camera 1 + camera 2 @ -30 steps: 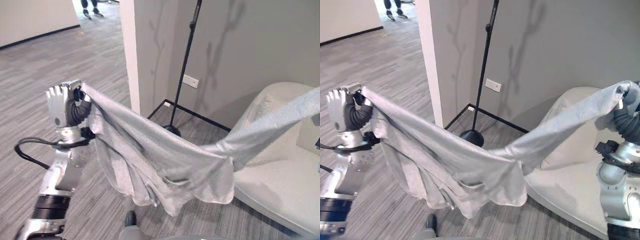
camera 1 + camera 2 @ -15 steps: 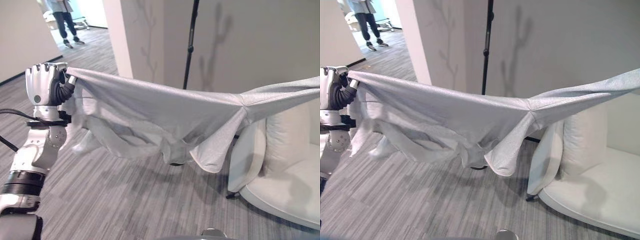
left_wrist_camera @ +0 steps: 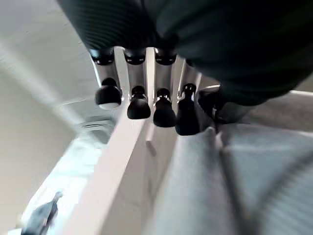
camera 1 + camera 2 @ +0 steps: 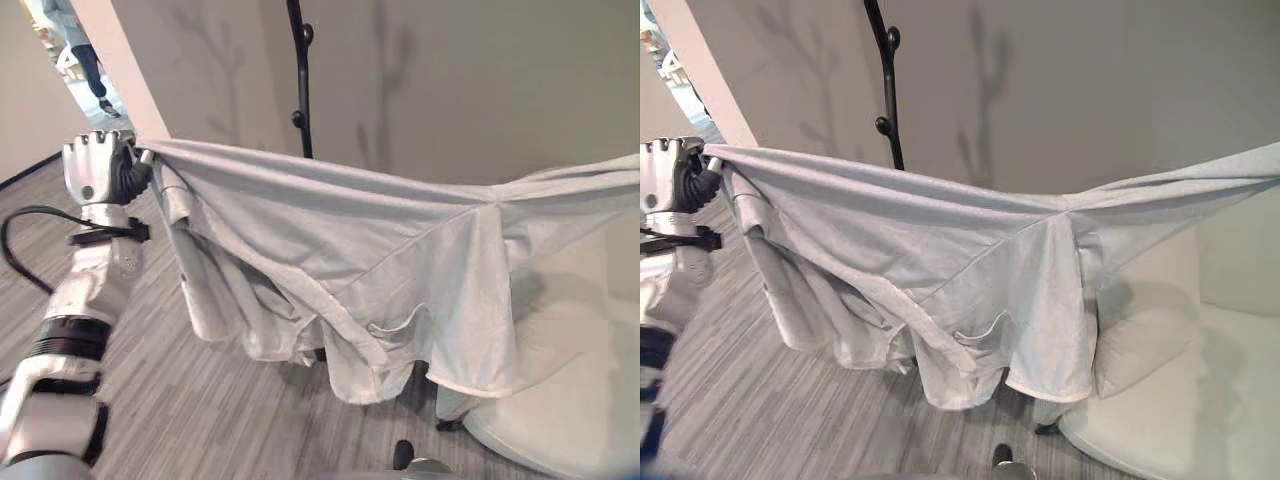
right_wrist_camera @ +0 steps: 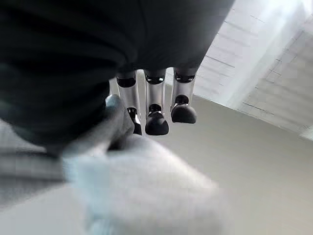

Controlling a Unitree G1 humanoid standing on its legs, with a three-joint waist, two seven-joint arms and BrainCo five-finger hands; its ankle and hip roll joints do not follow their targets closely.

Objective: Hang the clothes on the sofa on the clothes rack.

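In the left eye view the left hand (image 4: 98, 170) is clenched on one end of the grey garment (image 4: 380, 260), stretched in the air before the black clothes rack (image 4: 300, 80), above the white sofa (image 4: 570, 420); the left wrist view shows its fingers (image 3: 164, 110) curled over the cloth; in the right wrist view the right hand (image 5: 146, 105) pinches the other end.

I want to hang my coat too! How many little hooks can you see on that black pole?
2 hooks on the clothes rack: one higher up, one lower, just above the shirt. The shirt may hide more.
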